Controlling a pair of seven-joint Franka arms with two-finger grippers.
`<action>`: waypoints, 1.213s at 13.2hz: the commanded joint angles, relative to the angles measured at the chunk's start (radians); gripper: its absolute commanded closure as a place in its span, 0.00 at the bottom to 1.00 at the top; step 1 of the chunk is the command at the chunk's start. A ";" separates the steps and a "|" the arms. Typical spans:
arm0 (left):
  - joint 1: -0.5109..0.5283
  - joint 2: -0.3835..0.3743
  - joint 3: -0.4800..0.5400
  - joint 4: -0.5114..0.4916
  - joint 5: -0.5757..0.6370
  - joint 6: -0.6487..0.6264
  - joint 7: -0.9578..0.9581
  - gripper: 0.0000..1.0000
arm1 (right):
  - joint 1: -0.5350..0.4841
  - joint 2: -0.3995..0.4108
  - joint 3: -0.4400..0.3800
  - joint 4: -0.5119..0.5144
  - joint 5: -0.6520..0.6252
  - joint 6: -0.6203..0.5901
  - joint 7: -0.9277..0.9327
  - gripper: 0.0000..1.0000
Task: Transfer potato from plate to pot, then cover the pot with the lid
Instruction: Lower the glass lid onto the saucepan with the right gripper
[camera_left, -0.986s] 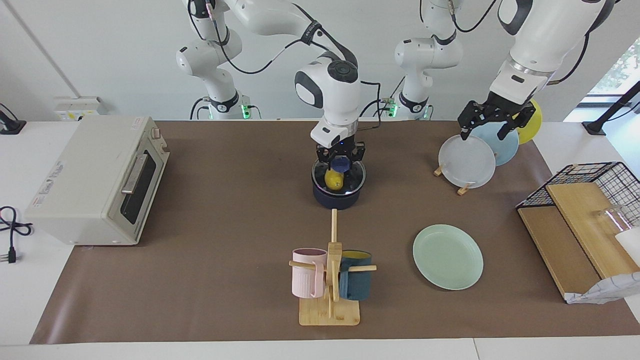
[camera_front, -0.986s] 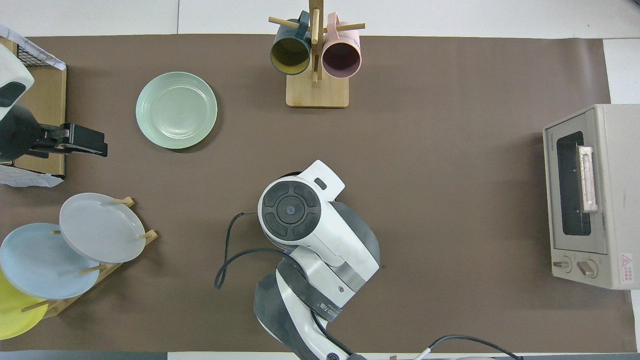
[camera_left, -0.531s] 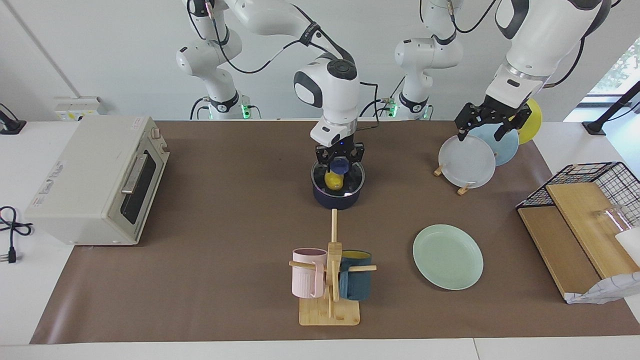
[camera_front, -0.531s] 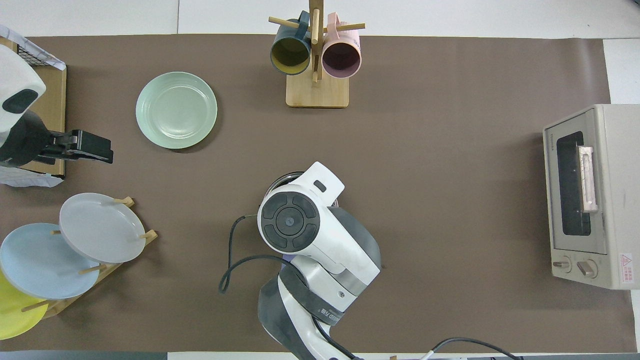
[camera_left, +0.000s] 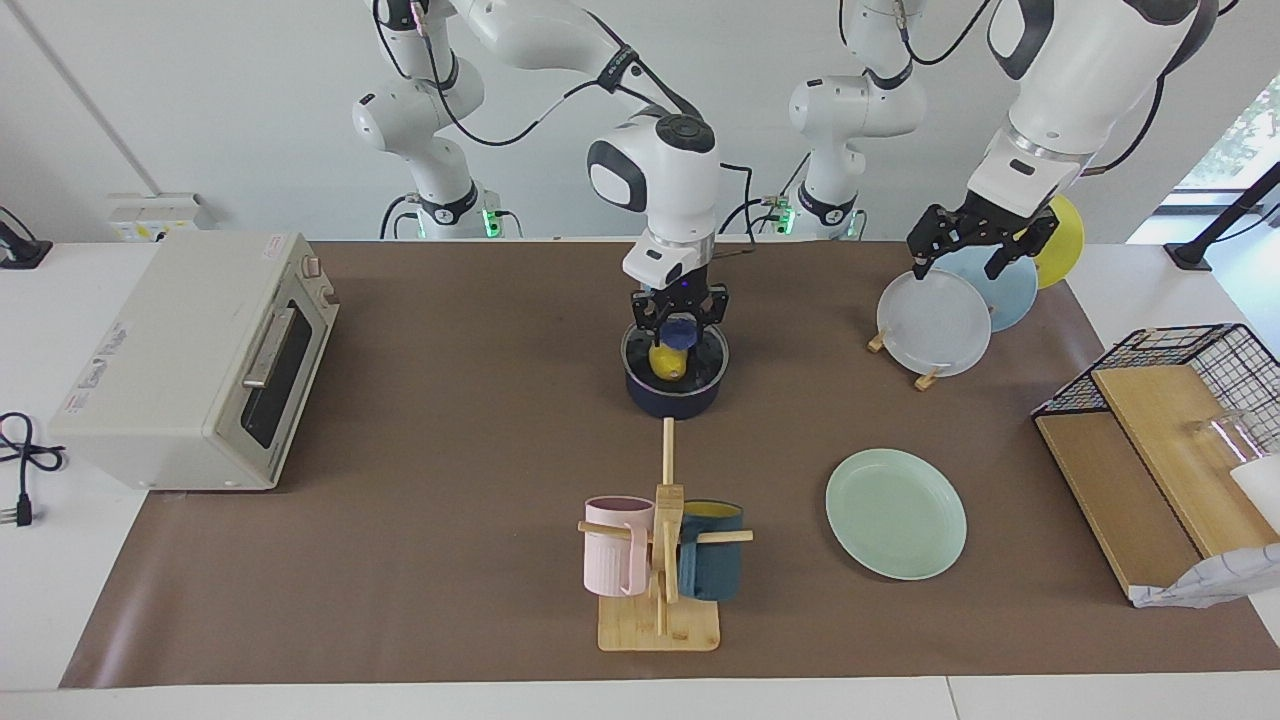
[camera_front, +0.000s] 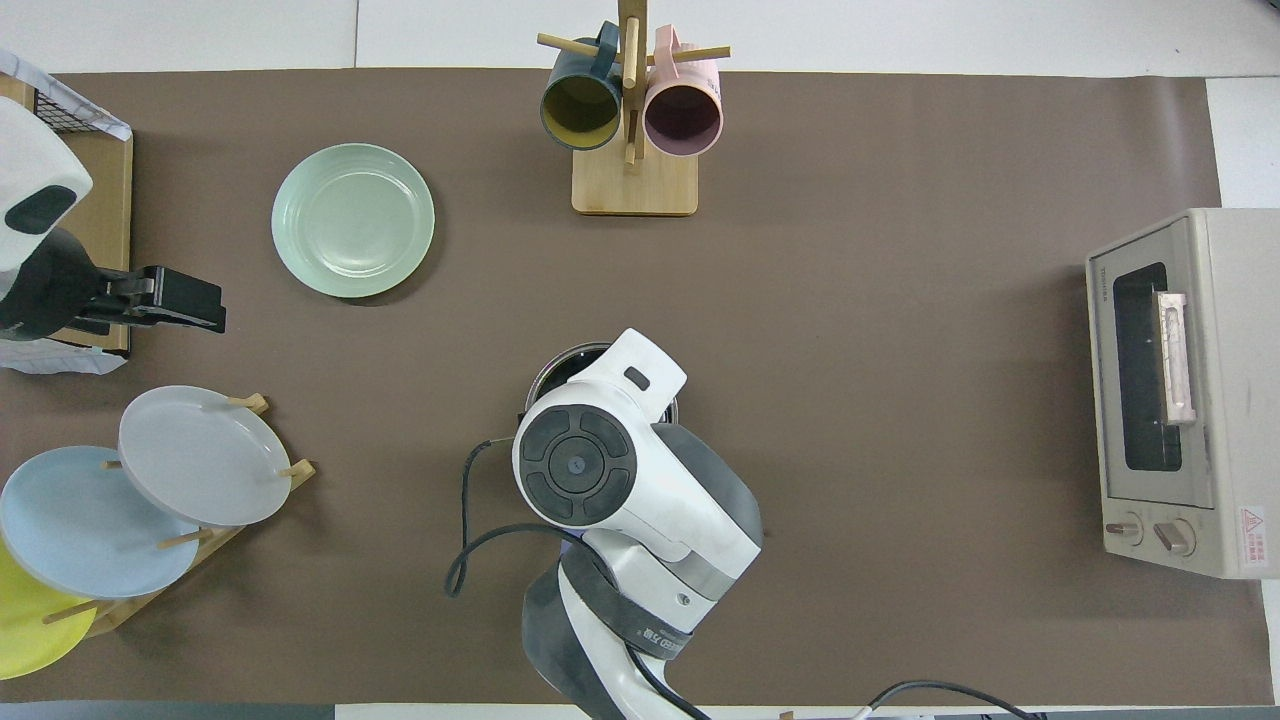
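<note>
The navy pot (camera_left: 672, 400) stands mid-table, nearer to the robots than the mug stand. The yellow potato (camera_left: 666, 362) lies inside it, seen through the clear glass lid (camera_left: 704, 352) that sits on the pot's rim. My right gripper (camera_left: 680, 322) is directly above the pot, its fingers closed around the lid's blue knob (camera_left: 681, 327). In the overhead view my right arm covers all but part of the pot's rim (camera_front: 562, 362). The mint-green plate (camera_left: 896, 513) (camera_front: 353, 220) lies empty toward the left arm's end. My left gripper (camera_left: 975, 255) (camera_front: 212, 305) hangs open near the plate rack.
A plate rack (camera_left: 925, 378) holds white-grey (camera_left: 935, 325), light blue and yellow plates. A mug stand (camera_left: 660, 560) with pink and teal mugs stands farther out. A toaster oven (camera_left: 195, 360) is at the right arm's end, a wire basket (camera_left: 1200, 360) with boards at the left arm's.
My right arm's wrist has shifted slightly toward the robots, uncovering part of the pot's rim in the overhead view. My left gripper has barely moved.
</note>
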 joint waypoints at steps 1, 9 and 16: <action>0.013 -0.029 -0.001 -0.029 -0.006 -0.002 0.006 0.00 | -0.001 -0.007 -0.005 -0.052 -0.032 0.023 -0.012 1.00; 0.013 -0.029 -0.001 -0.029 -0.006 0.010 0.000 0.00 | -0.018 -0.002 -0.005 -0.045 -0.031 0.035 -0.021 0.00; 0.013 -0.028 0.002 -0.024 -0.006 0.022 -0.002 0.00 | -0.105 -0.008 -0.005 0.145 -0.011 -0.140 -0.081 0.00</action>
